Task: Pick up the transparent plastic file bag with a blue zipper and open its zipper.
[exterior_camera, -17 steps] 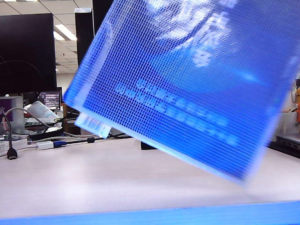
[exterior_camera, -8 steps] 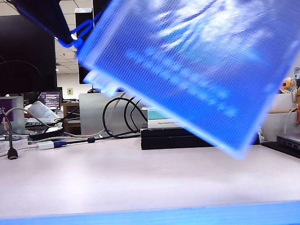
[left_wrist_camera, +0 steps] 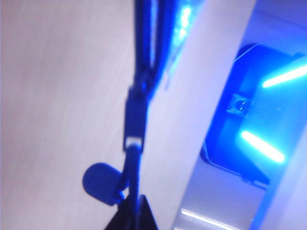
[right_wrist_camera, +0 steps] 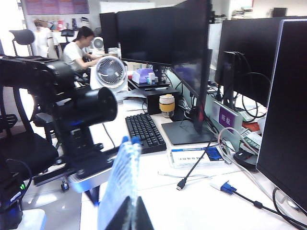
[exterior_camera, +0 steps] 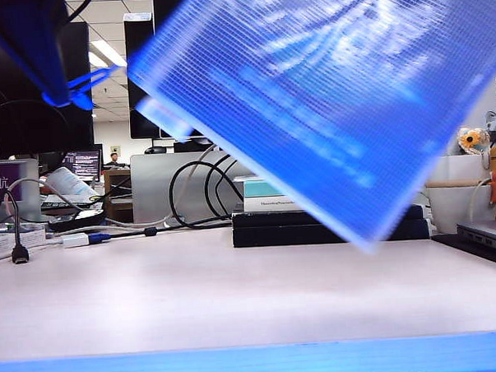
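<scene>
The file bag [exterior_camera: 310,93], a large blue-tinted mesh pouch with white print, hangs tilted high above the table in the exterior view. My left gripper [exterior_camera: 56,97] is a dark shape at the upper left, just off the bag's upper corner. In the left wrist view it [left_wrist_camera: 134,216] is shut on the blue cord of the zipper [left_wrist_camera: 135,115]. The round pull tab [left_wrist_camera: 100,184] hangs beside the cord. My right gripper [right_wrist_camera: 132,215] is shut on the bag's edge [right_wrist_camera: 120,177]. It is hidden in the exterior view.
Stacked books [exterior_camera: 315,224] lie at the back of the pale table [exterior_camera: 195,295], with looping black cables [exterior_camera: 190,188] beside them. A white cup [exterior_camera: 454,202] stands at the right. A keyboard [right_wrist_camera: 144,132] and monitors [right_wrist_camera: 163,33] lie beyond.
The bag has risen and its low corner now hangs higher above the table. My left gripper has come into view and moved left, away from the bag's corner, drawing the blue cord with it.
</scene>
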